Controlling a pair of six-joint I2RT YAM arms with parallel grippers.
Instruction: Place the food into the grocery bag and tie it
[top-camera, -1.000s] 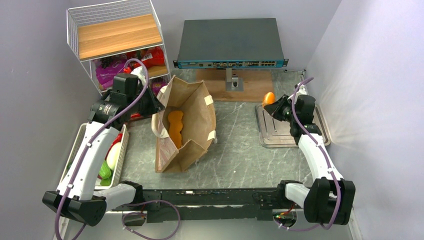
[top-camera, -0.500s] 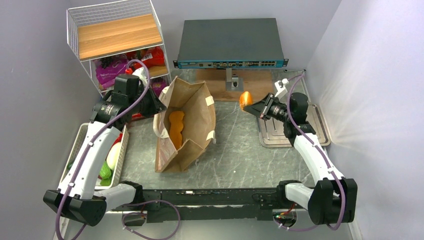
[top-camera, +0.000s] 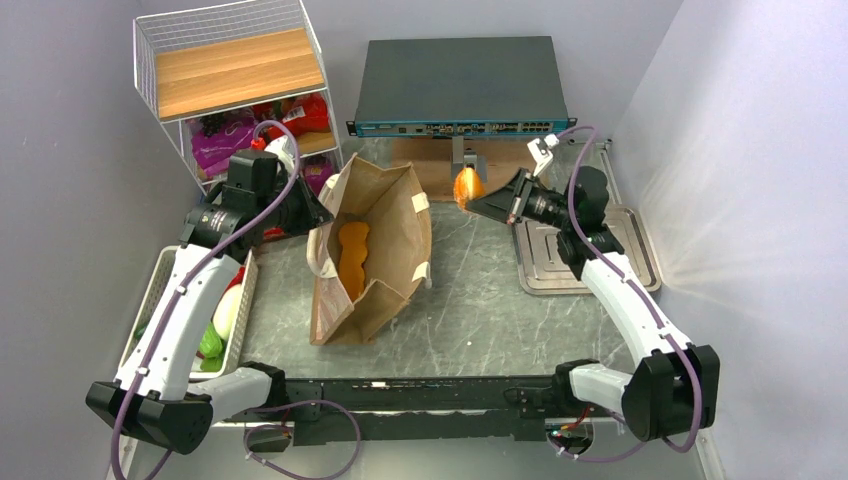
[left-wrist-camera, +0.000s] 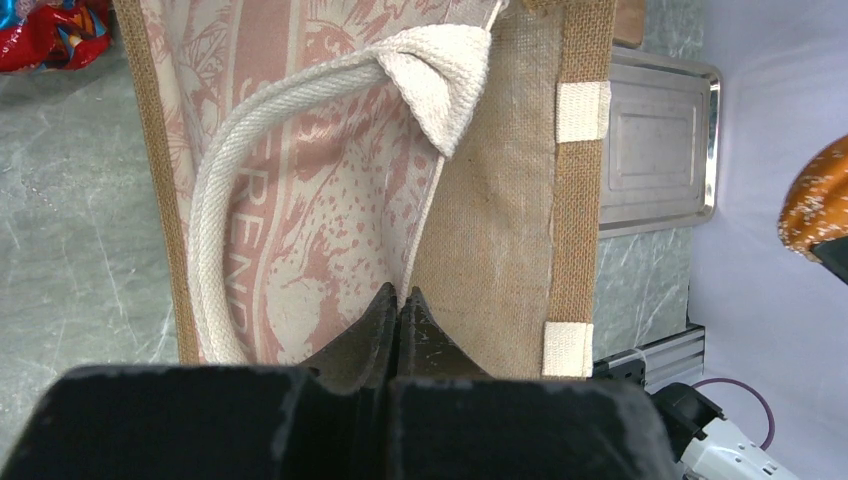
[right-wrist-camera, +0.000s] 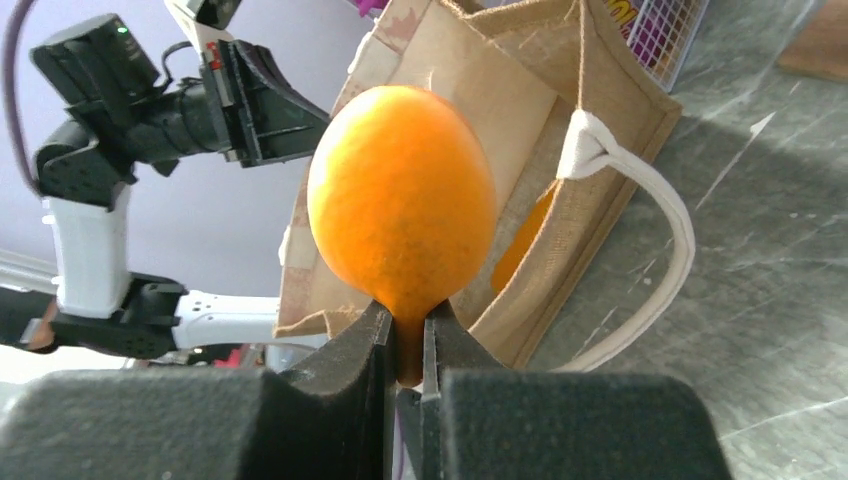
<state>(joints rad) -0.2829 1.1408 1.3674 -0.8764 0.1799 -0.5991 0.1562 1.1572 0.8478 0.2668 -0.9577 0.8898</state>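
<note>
Over the bare table (top-camera: 480, 300) between the grocery bag (top-camera: 385, 290) and the metal tray (top-camera: 585, 272), our right gripper (right-wrist-camera: 405, 335) pinches 1 orange piece (right-wrist-camera: 400, 200) by its narrow end. The piece hangs just off the bag's far right corner, clear of the rim. Our left gripper (left-wrist-camera: 398, 310) is pressed together on the bag's left rim, and the mouth stands open. We count 2 orange foods, the second orange piece (top-camera: 350, 255) lying inside the bag, and 2 cream handles (left-wrist-camera: 212, 240). On the pink print we read only "REND".
</note>
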